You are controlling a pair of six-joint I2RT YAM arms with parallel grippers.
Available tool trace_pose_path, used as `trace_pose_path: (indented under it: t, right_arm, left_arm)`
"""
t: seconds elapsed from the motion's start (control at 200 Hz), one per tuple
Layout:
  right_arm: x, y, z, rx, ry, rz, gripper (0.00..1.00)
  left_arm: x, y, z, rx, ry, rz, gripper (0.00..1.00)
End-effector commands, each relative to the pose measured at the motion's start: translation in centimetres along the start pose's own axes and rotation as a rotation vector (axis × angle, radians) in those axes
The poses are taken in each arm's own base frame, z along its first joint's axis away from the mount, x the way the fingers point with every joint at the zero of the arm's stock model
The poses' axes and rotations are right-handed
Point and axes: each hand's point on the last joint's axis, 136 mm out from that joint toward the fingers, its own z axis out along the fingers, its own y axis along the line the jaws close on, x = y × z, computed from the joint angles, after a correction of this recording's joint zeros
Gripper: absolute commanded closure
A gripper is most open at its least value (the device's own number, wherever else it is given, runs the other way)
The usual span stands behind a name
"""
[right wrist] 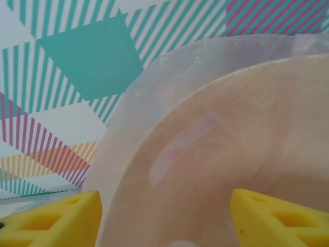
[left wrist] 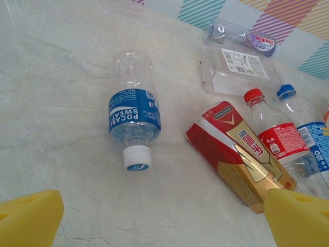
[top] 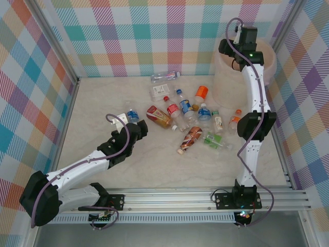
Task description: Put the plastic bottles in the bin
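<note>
Several plastic bottles [top: 187,116] lie scattered across the middle of the table. My left gripper [left wrist: 164,218] is open, well above the table, just short of a blue-labelled bottle with a white cap [left wrist: 133,110] whose cap points towards me. A red-and-gold bottle [left wrist: 241,154] lies to its right, close to my right-hand fingertip. The bin [top: 226,77], cream-white with a translucent liner, stands at the back right. My right gripper [right wrist: 164,216] hangs over the bin's inside [right wrist: 231,128], open, with nothing between its fingers. A blurred pale shape [right wrist: 175,149] shows inside the bin.
A clear bottle and a clear box-shaped container lie near the back wall. Checked walls close in the table at the back and sides, and a metal rail [top: 180,198] runs along the near edge. Bare tabletop [top: 169,170] lies between the arms.
</note>
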Motion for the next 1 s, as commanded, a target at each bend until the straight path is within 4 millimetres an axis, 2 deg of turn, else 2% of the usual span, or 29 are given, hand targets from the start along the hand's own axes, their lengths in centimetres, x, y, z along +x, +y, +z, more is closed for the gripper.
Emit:
trace_pose_path:
  t: [0.0, 0.215, 0.305, 0.505, 0.59, 0.75, 0.83, 0.995]
  right_arm:
    - [-3.2, 1.5, -1.9, -0.068, -0.092, -0.007, 0.29]
    - [-4.0, 2.6, -5.7, -0.1, -0.086, -0.027, 0.16]
    - [-3.9, 3.0, -7.6, -0.116, -0.072, -0.027, 0.12]
    - [-2.4, 3.4, -11.8, -0.135, -0.044, 0.025, 0.02]
    - [-1.5, 3.7, -13.8, -0.156, -0.049, 0.053, 0.01]
    - [0.9, 4.2, -18.1, -0.205, -0.092, 0.112, 0.0]
    - [3.0, 3.8, -19.7, -0.203, -0.089, 0.142, 0.0]
    - [8.2, 1.1, -21.6, -0.085, -0.037, 0.218, 0.0]
  left_arm:
    - [0.0, 0.7, -0.1, -0.012, 0.002, -0.03, 0.0]
    - [0.2, 0.8, 0.3, -0.012, 0.011, -0.085, 0.0]
    - [0.1, 1.5, 0.4, -0.047, 0.013, -0.125, 0.0]
    - [0.1, 2.8, 0.9, -0.123, 0.018, -0.206, 0.0]
    - [-0.1, 3.3, 0.8, -0.181, 0.039, -0.236, 0.0]
    - [-1.0, 1.8, 0.9, -0.179, 0.07, -0.201, 0.0]
    - [-1.2, 1.0, 1.2, -0.149, 0.072, -0.192, 0.0]
    - [-0.8, -0.5, 2.0, -0.073, 0.089, -0.146, 0.0]
